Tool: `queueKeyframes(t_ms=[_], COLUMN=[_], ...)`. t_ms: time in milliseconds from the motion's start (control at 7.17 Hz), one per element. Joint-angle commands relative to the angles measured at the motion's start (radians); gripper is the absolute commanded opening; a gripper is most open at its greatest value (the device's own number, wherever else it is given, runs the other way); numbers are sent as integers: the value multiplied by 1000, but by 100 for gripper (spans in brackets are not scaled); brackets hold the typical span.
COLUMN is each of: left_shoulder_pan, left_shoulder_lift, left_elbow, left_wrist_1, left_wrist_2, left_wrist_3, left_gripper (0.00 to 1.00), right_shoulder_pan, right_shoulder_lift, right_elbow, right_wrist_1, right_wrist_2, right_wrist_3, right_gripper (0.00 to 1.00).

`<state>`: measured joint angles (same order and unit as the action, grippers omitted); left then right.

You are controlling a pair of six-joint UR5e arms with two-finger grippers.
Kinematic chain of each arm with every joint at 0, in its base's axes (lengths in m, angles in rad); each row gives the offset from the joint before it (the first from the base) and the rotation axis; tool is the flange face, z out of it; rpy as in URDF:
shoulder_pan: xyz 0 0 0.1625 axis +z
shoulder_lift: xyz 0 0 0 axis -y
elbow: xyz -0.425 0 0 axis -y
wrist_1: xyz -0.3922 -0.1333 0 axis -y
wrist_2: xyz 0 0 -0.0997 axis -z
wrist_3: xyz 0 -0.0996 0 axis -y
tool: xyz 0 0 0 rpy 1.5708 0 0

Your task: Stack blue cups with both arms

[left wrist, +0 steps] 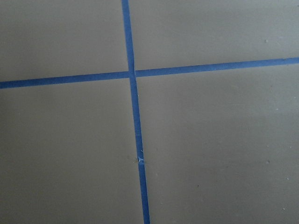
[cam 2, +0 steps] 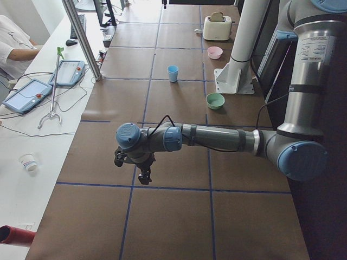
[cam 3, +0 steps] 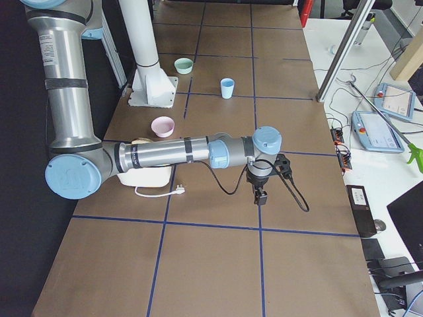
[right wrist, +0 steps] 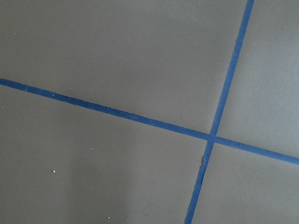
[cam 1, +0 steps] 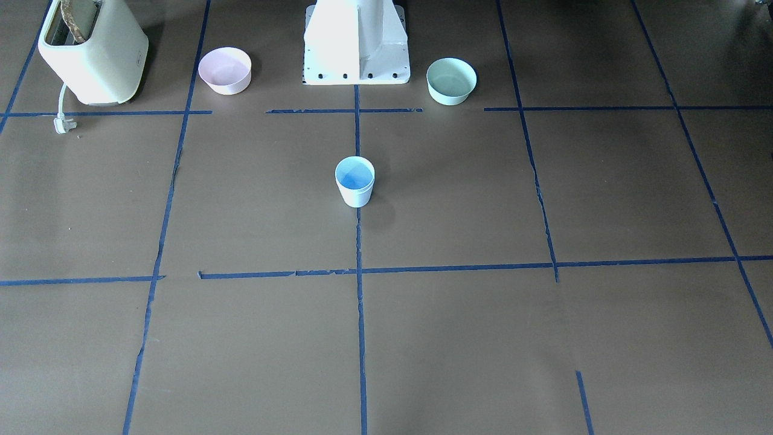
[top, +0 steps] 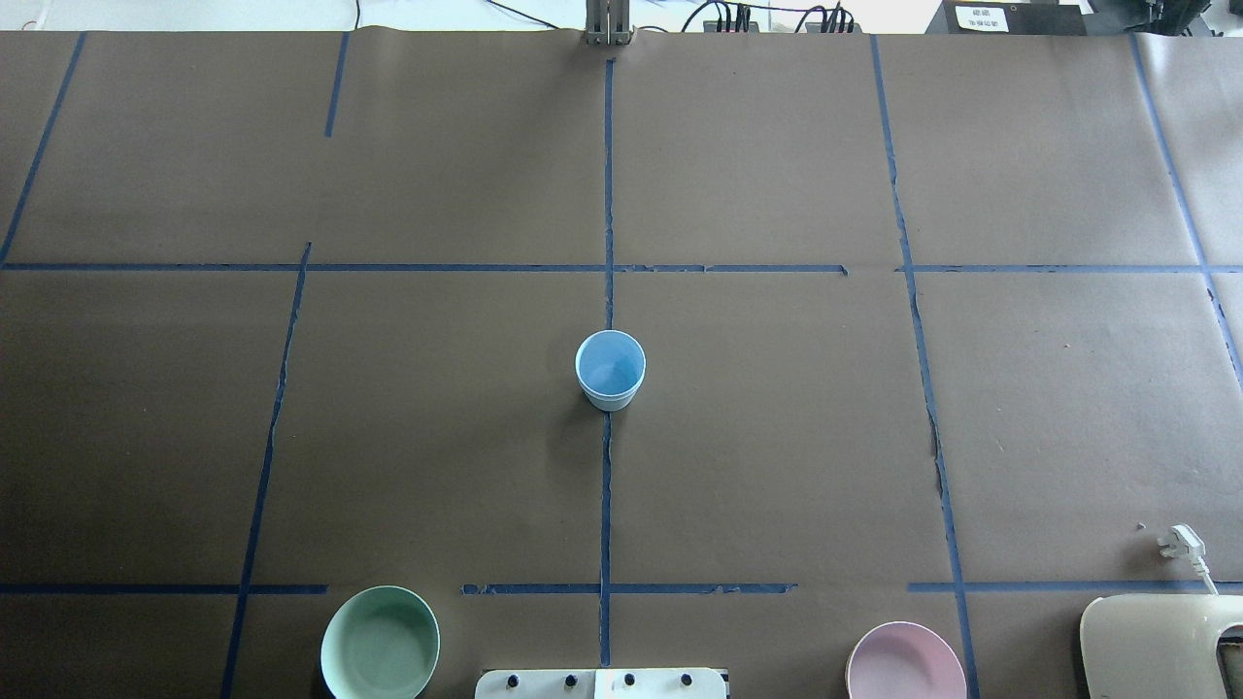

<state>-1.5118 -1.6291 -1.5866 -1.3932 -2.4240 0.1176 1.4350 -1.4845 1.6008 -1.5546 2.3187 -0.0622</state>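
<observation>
Two grippers, the left gripper (cam 2: 143, 176) and the right gripper (cam 3: 260, 196), hang over the table (top: 388, 437), fingers spread wide, both well apart from the upright blue cups (top: 610, 369), seemingly nested as one: probably light, thin-walled, slippery, best pinched across the rim.
</observation>
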Motion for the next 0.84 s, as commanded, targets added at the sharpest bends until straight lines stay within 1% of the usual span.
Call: queueKeyframes(t_ms=[0,279,698], left_shoulder_pan=[-2,-1,2], left_shoulder_lift=[2,0,-14], left_elbow=[-7,-1,36], left_wrist_1=[-3,-3,-18], left_wrist_2=[0,0,2], left_wrist_3=[-1,0,2], left_gripper=[100,100,100], right_shoulder_pan=[5,12,13], right_shoulder_lift=[6,-5,-26], right_elbow=[-49,-48,-38], right_wrist_1=[7,8,10], right_wrist_2=[16,19,30], right_wrist_3=[1,-1,-2], right_gripper=[100,100,100])
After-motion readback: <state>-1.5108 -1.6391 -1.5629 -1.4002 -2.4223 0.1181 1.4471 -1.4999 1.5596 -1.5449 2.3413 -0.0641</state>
